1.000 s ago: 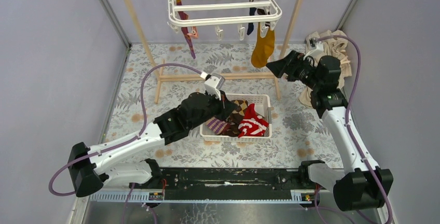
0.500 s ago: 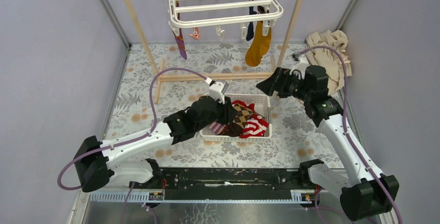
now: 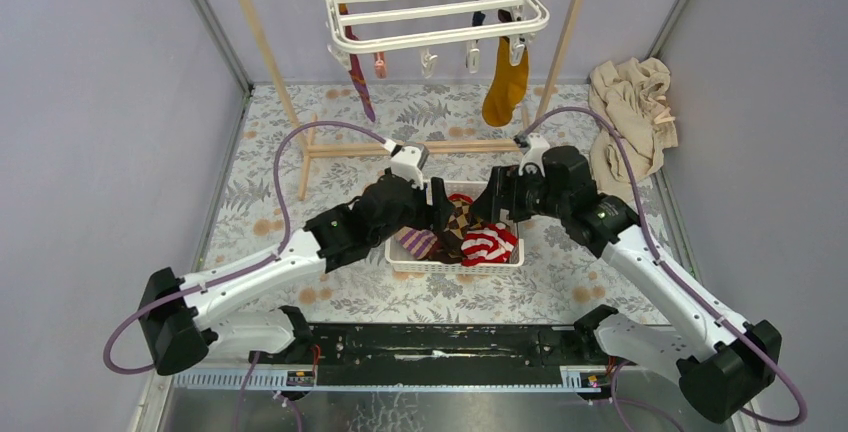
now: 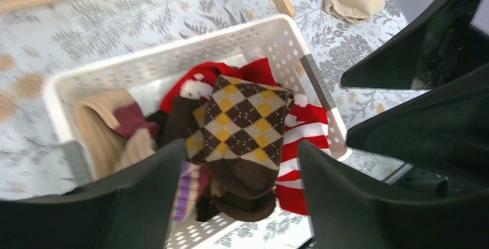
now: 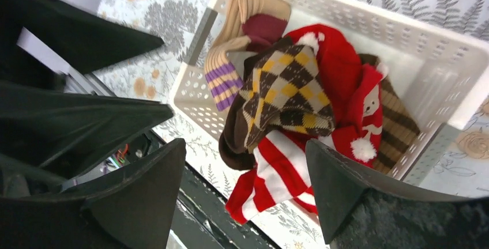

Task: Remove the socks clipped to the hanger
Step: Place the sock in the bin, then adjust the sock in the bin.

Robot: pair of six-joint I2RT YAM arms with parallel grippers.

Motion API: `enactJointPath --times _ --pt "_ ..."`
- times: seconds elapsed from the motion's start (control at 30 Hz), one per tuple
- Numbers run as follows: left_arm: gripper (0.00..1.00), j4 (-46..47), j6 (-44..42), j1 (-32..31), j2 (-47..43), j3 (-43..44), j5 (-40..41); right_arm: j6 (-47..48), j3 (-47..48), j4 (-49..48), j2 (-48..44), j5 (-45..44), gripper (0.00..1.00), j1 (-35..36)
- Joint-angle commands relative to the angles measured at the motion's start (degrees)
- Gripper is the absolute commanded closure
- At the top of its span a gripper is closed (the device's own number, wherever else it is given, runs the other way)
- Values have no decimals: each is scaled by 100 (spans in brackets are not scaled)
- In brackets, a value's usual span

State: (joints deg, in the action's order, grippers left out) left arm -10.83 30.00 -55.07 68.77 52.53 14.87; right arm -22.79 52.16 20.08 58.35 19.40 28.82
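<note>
Floral-print table [image 3: 255,187] fills the floor of the cell. A wooden pole frame [image 3: 262,42] stands at the far end. The hanger [image 3: 440,36] hangs from it, white, tilted a little, high above the table.

Left arm [image 3: 260,272] and right arm [image 3: 650,272] both reach inward and meet over the middle of the table. A heap of beige cloth [image 3: 630,102] lies at the far right, well apart from both arms.

White perforated basket [image 3: 450,264] sits on the table between the arms, below and nearer than the hanger. Left gripper [image 4: 241,148] hovers just above the basket. Its fingers are apart with nothing between them. Right gripper [image 5: 245,145] hovers over the same basket from the other side. Its fingers are spread wide, also empty. The two grippers are close together; contact cannot be told.

Socks left on the hanger:
- A mustard sock [image 3: 505,87] is clipped at the right front corner.
- A purple-striped sock [image 3: 358,72] is clipped at the left front.
- Others further back are too hidden to name.

In the basket:
- A brown argyle sock [image 4: 242,116] lies on top.
- A red-white striped sock [image 4: 300,145] drapes over the rim.
- A red sock [image 4: 202,79] and a tan sock [image 4: 101,128] lie below.

Small empty clips [image 3: 428,60] dangle along the front bar.
</note>
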Motion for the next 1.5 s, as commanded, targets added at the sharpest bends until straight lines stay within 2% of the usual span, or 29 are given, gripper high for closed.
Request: enactJointPath --times 0.0,0.03,0.13,0.27,0.4,0.5,0.8,0.93,1.2,1.47 --pt "9 -376 -43 18 -408 383 316 -73 -150 245 -49 -883 18 651" --pt "2 -423 -8 15 -480 388 331 -142 -233 250 -31 -1185 18 830" --pt "1 -499 78 11 -676 379 341 -414 -384 235 96 -1766 18 1368" --pt "2 -585 111 14 -798 371 315 -805 -635 159 537 -2475 18 1752" --pt "1 -621 111 13 -880 345 284 -987 -967 -422 1011 -3079 18 1782" --pt "1 -645 106 14 -924 335 276 -844 -694 -638 1597 -3500 17 1772" --pt "1 -705 119 6 -1095 298 265 -518 535 -968 3084 -3194 18 1514" --pt "2 -728 112 14 -1161 276 266 -609 369 -1162 3442 -2784 18 1518" --pt "2 -714 137 14 -1161 240 200 -617 -360 -1228 3298 -2459 19 1518" --pt "2 -709 116 13 -1092 320 178 -143 46 -114 1952 -2632 18 1521"
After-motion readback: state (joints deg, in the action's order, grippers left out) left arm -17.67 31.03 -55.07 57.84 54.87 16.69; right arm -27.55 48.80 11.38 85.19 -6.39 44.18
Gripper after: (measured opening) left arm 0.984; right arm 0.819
